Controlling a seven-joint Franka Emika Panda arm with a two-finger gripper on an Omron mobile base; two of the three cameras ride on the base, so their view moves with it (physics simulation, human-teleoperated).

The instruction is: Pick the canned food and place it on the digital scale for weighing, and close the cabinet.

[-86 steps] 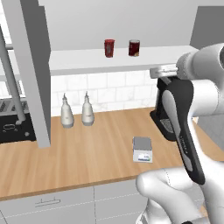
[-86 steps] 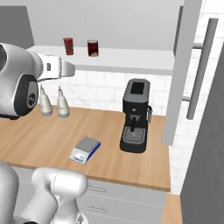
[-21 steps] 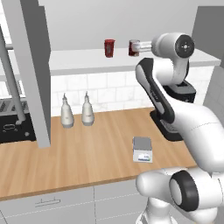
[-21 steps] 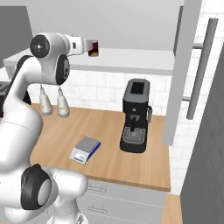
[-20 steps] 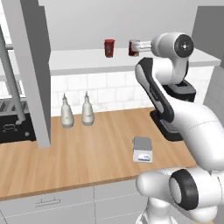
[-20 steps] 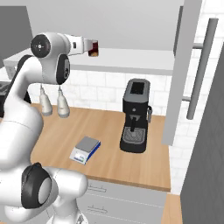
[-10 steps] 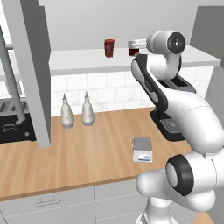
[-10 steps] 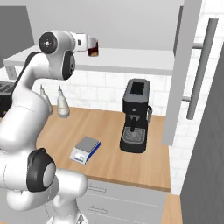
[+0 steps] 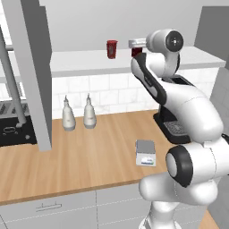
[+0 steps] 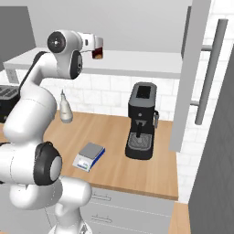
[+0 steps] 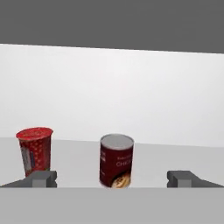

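1. On the open cabinet shelf (image 9: 89, 67), upright: canned food (image 11: 116, 161), dark red, pale rim and top. It stands centred between the gripper's two fingertips, not yet touched. Judged rigid, moderately heavy, smooth-walled, so liable to slip under a light pinch; best taken across the middle of its side wall, below the rim.
2. Beside it on the same shelf, apart: red cup (image 11: 35, 150), slimmer and brighter. It sits near one fingertip and could be knocked on the approach.
3. Gripper (image 11: 112, 178): jaws spread wide, empty, level with the can's upper part.
4. Arm: raised high, elbow bent, hand held horizontal at shelf height and pointing into the cabinet.
5. Cabinet door (image 9: 31, 76): swung open, long bar handle; closing not yet done.
6. Below, on the wooden counter (image 9: 80, 161): digital scale (image 9: 145, 152), top bare.
7. Also on the counter: coffee machine (image 10: 141, 126), two bottles (image 9: 78, 113).
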